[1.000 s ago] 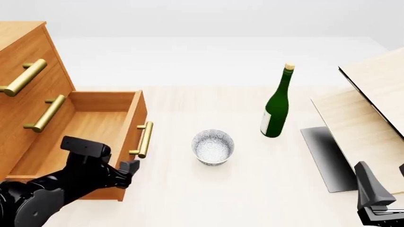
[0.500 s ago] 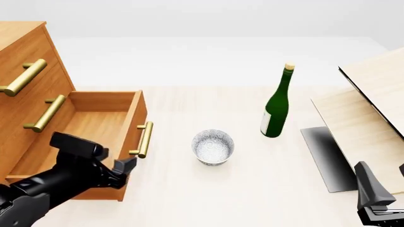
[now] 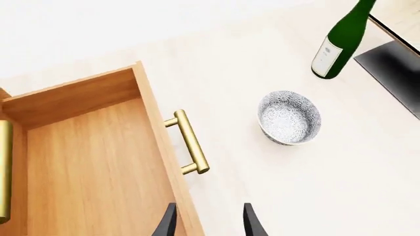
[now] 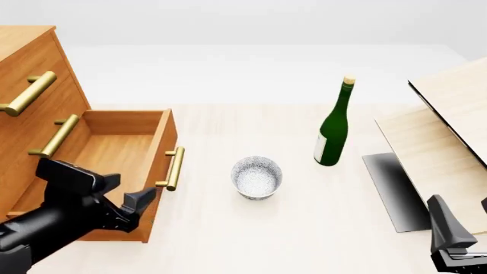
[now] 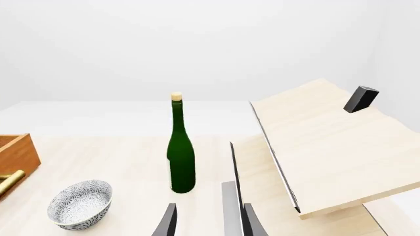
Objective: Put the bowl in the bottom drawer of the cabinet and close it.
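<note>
The speckled white bowl (image 4: 256,177) (image 3: 289,117) (image 5: 80,204) stands upright on the table, a little to the right of the cabinet (image 4: 27,74). The bottom drawer (image 4: 114,149) (image 3: 85,162) is pulled out and empty, with its brass handle (image 4: 174,168) (image 3: 191,142) facing the bowl. My left gripper (image 4: 131,195) (image 3: 208,224) is open above the drawer's near front corner and holds nothing. My right gripper (image 4: 450,237) (image 5: 206,223) is open low at the near right, well away from the bowl.
A green wine bottle (image 4: 332,128) (image 5: 181,152) stands behind and to the right of the bowl. Slanted pale wood boards (image 4: 449,125) over a dark panel (image 4: 392,188) fill the right side. The cabinet's two upper drawers (image 4: 34,123) are shut.
My left arm has drawn back to the left and toward the near edge, away from the drawer handle. Bowl, drawer and right arm have not moved.
</note>
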You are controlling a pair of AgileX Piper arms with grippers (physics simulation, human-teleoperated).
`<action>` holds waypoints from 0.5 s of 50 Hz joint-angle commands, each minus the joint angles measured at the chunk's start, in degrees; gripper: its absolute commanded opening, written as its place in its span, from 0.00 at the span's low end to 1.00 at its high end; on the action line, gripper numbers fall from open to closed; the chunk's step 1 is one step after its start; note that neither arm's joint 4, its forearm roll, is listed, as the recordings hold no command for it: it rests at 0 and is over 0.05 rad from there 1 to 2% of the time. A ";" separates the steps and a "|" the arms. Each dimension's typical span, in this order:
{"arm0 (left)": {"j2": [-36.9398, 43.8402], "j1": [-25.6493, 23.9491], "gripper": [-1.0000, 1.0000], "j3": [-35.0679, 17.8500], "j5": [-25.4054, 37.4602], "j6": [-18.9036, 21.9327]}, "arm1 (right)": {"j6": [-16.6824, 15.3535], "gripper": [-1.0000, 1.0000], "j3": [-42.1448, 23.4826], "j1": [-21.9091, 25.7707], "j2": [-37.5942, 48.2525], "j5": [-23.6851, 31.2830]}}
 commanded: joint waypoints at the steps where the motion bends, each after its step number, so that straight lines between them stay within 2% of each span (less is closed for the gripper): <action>1: -4.75 0.04 1.00 -0.63 3.12 -0.55 | 0.00 1.00 0.01 -0.02 -0.02 0.01; 5: -5.59 -0.06 1.00 -0.74 3.64 -0.35 | 0.00 1.00 0.01 -0.02 -0.02 0.01; 6: -27.30 0.92 1.00 -0.48 4.07 -0.40 | 0.00 1.00 0.01 0.00 -0.04 0.01; 7: -6.32 -0.05 1.00 -0.48 4.07 -0.40 | 0.00 1.00 0.01 0.00 -0.04 0.01; 25: -4.34 -0.31 1.00 -1.04 2.58 -0.49 | -0.01 1.00 0.01 0.00 -0.02 0.01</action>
